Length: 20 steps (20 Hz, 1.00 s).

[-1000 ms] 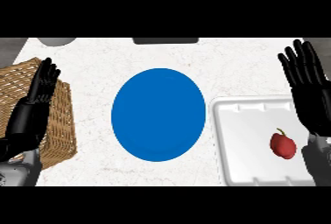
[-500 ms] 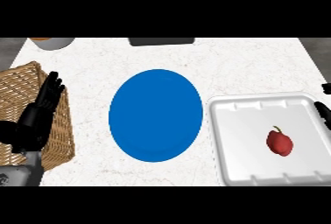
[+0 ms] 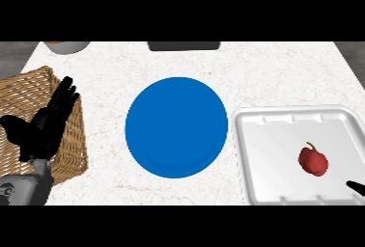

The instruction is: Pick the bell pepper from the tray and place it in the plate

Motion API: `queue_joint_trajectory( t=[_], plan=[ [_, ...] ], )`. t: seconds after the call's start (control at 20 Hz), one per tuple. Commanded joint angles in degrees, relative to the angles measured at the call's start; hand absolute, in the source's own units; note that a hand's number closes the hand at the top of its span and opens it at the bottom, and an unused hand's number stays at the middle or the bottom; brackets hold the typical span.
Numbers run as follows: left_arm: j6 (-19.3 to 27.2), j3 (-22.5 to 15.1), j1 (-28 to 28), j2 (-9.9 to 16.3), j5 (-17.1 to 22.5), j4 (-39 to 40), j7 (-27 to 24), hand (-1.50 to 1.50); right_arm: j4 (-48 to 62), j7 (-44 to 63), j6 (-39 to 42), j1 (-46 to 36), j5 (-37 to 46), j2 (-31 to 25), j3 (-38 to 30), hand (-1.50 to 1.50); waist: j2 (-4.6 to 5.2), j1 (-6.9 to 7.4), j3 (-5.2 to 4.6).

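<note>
Bell pepper [image 3: 314, 161] in tray [image 3: 265, 159] (plate [image 3: 176, 127] beside)

Counter [image 3: 285, 72]: plate [image 3: 176, 126], tray [image 3: 264, 144], basket [image 3: 28, 91].

Plate [image 3: 176, 128] in the middle of the surface [image 3: 285, 72], tray [image 3: 285, 125] just to its right, bell pepper [image 3: 314, 161] inside the tray, basket [image 3: 32, 96] at far left, left robot hand [image 3: 44, 130] over the basket's right side.
</note>
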Motion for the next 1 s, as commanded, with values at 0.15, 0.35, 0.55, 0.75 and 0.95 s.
queue_joint_trajectory(
  t=[0.15, 0.35, 0.55, 0.75, 0.95],
  plan=[
    [-1.0, -0.2, 1.9, -1.7, 0.4, 4.9, 1.4, 0.00, -3.6, 3.9, -1.7, 4.3, 7.8, -3.6, 1.6, -1.50, 0.52, 0.78, -0.89],
    [-2.3, -0.1, 0.2, -2.3, 0.0, 8.2, -0.9, 0.00, -8.0, 10.9, -2.0, 3.8, 10.6, -3.2, 4.0, -1.50, 0.65, 0.86, -0.91],
    [-2.1, 0.3, -1.2, -1.6, 0.0, 5.4, 2.9, 0.00, -15.3, 19.7, 0.5, 7.3, 13.4, -5.0, 6.5, -1.50, 0.50, 0.62, -0.94],
    [-1.0, -1.0, -0.5, -2.9, -1.9, 5.1, 3.1, 0.00, -14.1, 23.7, 3.0, 6.8, 17.2, -7.4, 8.1, -1.50, 0.57, 0.99, -0.87],
    [-3.3, 0.2, 2.9, -2.0, 0.0, 2.2, 2.6, 0.00, -14.3, 29.9, 0.7, 4.9, 24.0, -6.3, 11.1, -1.50, 0.50, 1.87, -0.85]
  ],
)
